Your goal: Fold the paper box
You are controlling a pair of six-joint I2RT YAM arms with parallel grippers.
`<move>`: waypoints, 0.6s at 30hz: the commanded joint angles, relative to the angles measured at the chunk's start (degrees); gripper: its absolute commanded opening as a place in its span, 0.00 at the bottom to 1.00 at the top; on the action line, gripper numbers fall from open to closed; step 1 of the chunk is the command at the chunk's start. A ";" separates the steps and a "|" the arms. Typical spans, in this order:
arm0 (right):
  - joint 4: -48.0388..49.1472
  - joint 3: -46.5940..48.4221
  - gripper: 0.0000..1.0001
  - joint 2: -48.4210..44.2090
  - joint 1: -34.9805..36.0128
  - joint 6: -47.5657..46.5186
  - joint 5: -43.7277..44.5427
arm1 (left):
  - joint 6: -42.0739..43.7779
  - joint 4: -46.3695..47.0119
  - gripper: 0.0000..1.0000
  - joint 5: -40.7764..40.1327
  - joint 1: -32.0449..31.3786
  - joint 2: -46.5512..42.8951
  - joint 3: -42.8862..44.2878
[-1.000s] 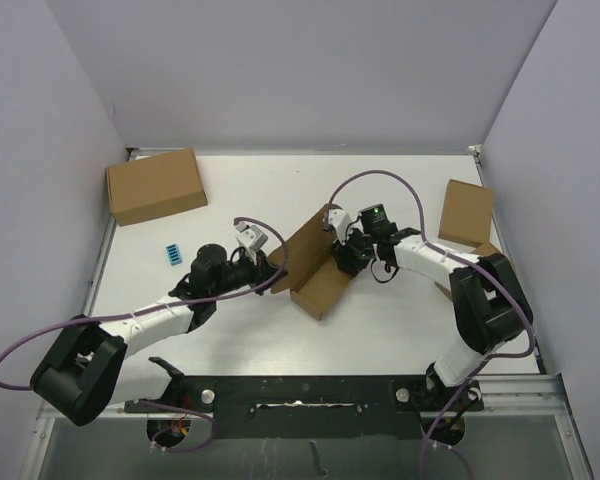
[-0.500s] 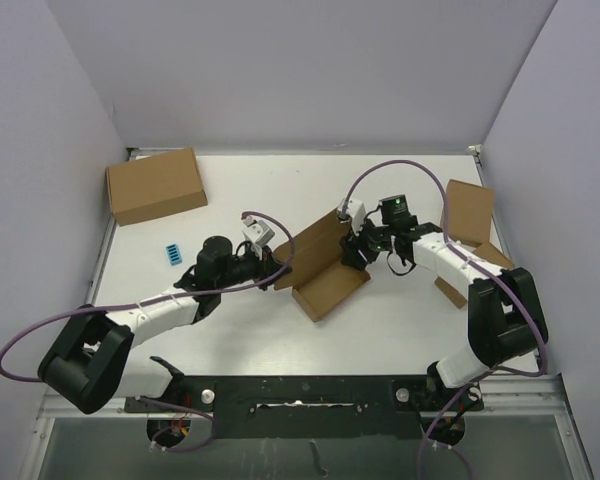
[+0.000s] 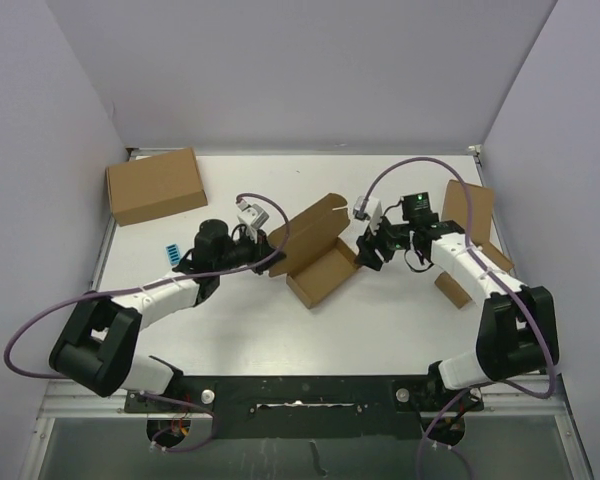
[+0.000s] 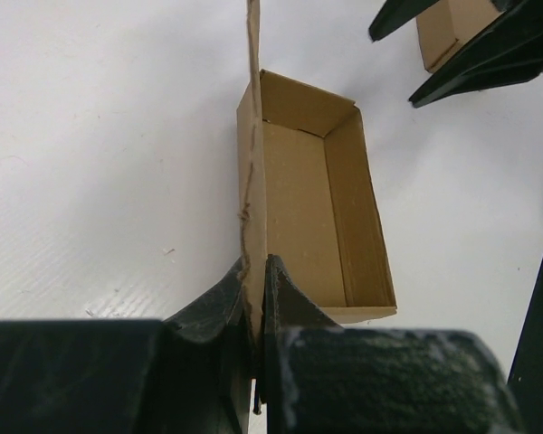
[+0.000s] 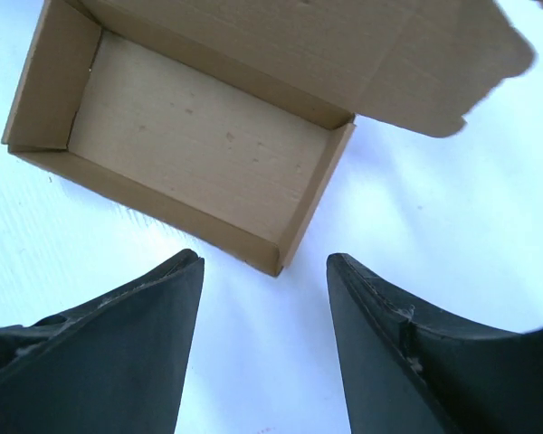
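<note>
The paper box (image 3: 325,272) is a half-folded brown cardboard tray at the table's middle, with its lid flap (image 3: 310,230) standing up along the far-left side. My left gripper (image 3: 270,256) is shut on the near end of that flap; in the left wrist view the flap's edge (image 4: 252,181) runs straight into the pinched fingertips of the gripper (image 4: 256,269). My right gripper (image 3: 366,250) hovers just right of the box, open and empty. In the right wrist view the tray (image 5: 190,154) lies ahead of the open gripper (image 5: 264,262), its corner just beyond the fingertips.
A larger closed brown carton (image 3: 155,185) sits at the far left, with a small blue object (image 3: 172,254) nearer. Two closed brown boxes (image 3: 467,212) (image 3: 454,287) stand at the right edge behind my right arm. Grey walls enclose the table.
My right gripper has drawn back to the right, off the box, and opened wider. My left gripper has shifted slightly away from me, still pinching the flap, and the box turned a little.
</note>
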 commanded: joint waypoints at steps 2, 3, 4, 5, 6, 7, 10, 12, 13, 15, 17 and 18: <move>-0.69 2.25 0.58 -5.62 -4.28 -1.08 -5.93 | 1.19 -2.01 0.06 4.30 1.60 4.64 6.98; -0.76 2.24 0.58 -6.11 -4.97 -0.74 -6.59 | 1.06 -2.86 0.10 4.34 1.76 5.57 8.03; -0.85 2.31 0.58 -6.47 -5.55 -0.42 -7.38 | 0.90 -3.81 0.14 4.21 1.88 6.39 9.05; -0.98 2.37 0.58 -6.79 -6.09 -0.09 -8.11 | 0.63 -4.78 0.17 3.91 2.10 6.98 10.11; -1.08 2.41 0.58 -7.11 -6.61 0.15 -8.86 | 0.22 -5.58 0.19 3.60 2.35 7.51 10.30; -1.17 2.42 0.58 -7.38 -7.05 0.42 -9.56 | -0.35 -6.30 0.21 3.22 2.69 7.91 11.95; -1.27 2.50 0.58 -8.26 -7.94 1.51 -11.49 | -1.92 -7.79 0.28 1.61 3.97 7.91 13.21; -1.47 2.74 0.59 -8.80 -8.34 2.36 -12.87 | -2.98 -8.16 0.32 0.07 5.10 6.48 12.85; -1.53 2.84 0.59 -8.97 -8.56 2.57 -13.48 | -3.22 -8.10 0.33 -0.52 5.56 5.51 12.26; -1.50 2.86 0.59 -9.43 -8.85 3.39 -14.72 | -4.05 -7.73 0.34 -3.08 6.29 2.70 10.88; -1.49 2.96 0.59 -9.71 -9.17 4.31 -16.15 | -5.60 -7.39 0.37 -5.37 7.33 -0.82 8.37; -1.49 3.01 0.59 -9.76 -9.24 4.71 -16.87 | -6.42 -7.38 0.39 -6.55 7.86 -2.60 7.33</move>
